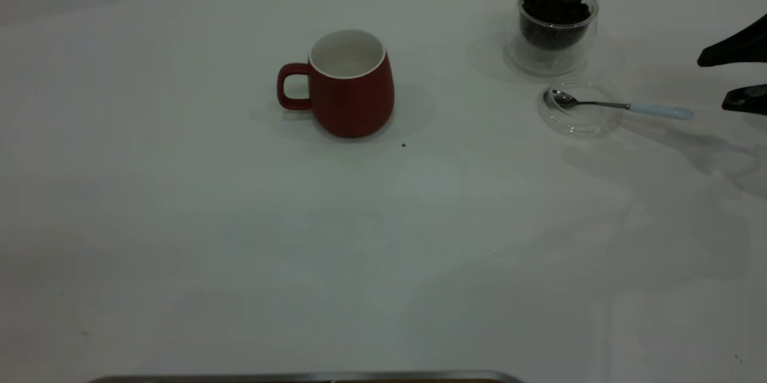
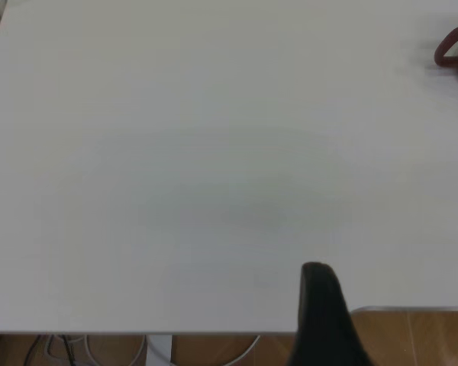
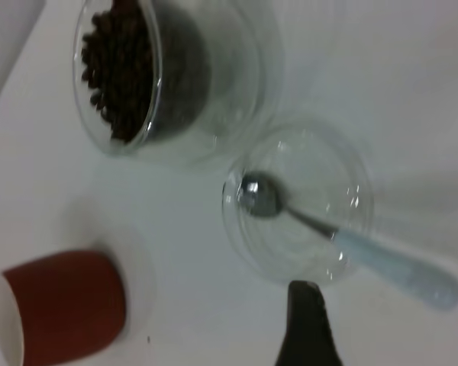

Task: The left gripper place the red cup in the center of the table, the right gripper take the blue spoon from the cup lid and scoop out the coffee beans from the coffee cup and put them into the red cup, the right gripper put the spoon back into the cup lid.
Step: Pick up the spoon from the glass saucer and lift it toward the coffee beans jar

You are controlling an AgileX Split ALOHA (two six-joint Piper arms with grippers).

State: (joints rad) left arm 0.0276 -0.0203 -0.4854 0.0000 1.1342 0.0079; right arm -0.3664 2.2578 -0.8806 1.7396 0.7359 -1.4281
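Note:
The red cup (image 1: 350, 92) stands upright and empty near the table's middle, handle to the left; its handle shows in the left wrist view (image 2: 452, 50). The glass coffee cup (image 1: 557, 20) full of beans stands at the back right. The blue-handled spoon (image 1: 620, 106) lies with its bowl in the clear cup lid (image 1: 575, 130) in front of it. My right gripper (image 1: 719, 80) is open and empty at the right edge, just right of the spoon handle. Of my left gripper only one finger (image 2: 318, 305) shows, over the table's edge, far from the cup.
A tiny dark speck (image 1: 403, 145) lies on the white table just in front of the red cup. A metal rim (image 1: 305, 377) shows at the front edge. The right wrist view shows the spoon (image 3: 343, 240), coffee cup (image 3: 149, 72) and red cup (image 3: 65, 305).

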